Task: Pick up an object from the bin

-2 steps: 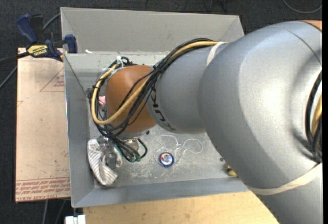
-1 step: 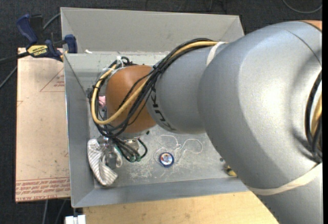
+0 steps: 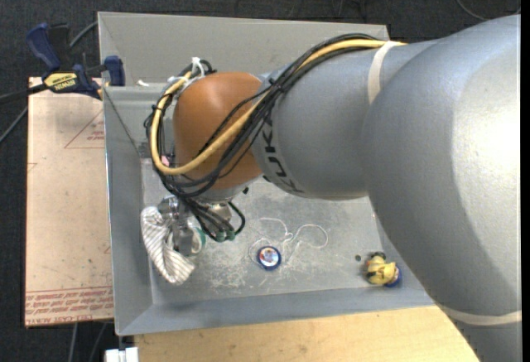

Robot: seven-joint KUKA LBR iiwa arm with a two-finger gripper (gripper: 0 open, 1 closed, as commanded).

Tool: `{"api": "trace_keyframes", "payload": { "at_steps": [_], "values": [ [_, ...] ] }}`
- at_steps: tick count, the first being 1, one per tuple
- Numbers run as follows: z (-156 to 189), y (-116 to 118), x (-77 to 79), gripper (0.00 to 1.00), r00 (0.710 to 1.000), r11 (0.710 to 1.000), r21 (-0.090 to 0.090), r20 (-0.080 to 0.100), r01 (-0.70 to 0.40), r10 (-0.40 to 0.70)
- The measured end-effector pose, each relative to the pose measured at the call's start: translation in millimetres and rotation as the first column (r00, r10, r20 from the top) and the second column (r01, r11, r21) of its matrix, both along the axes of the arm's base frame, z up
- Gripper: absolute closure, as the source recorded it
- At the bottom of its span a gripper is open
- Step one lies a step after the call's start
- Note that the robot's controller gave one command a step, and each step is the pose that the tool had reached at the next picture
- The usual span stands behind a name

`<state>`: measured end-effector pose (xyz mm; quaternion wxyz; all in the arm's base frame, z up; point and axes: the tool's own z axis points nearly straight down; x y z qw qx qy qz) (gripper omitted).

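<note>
My gripper (image 3: 180, 234) reaches down at the bin's left side, right over a crumpled white checked cloth (image 3: 162, 251) near the front left corner. Its metal fingers sit against the cloth's upper part, and the cloth spreads below and to the left of them. A small round blue and white badge (image 3: 267, 256) with a thin clear string lies on the floor to the right of the gripper. Further right, near the front right corner, rests a small yellow toy figure (image 3: 381, 270).
The arm with its orange cover and cables hangs over most of the bin's back and right. Bare floor shows between the badge and the yellow toy. The left wall stands close beside the cloth.
</note>
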<state>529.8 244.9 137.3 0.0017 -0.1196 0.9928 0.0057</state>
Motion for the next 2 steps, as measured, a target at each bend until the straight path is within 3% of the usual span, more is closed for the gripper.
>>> {"api": "trace_keyframes", "payload": {
  "at_steps": [1,2],
  "values": [
    [0,0,0.1,1.0,1.0,1.0,0.0,0.0,0.0,0.0],
    [112,4,6.3,1.0,1.0,1.0,0.002,0.003,-0.014,0.014]
  ]
}}
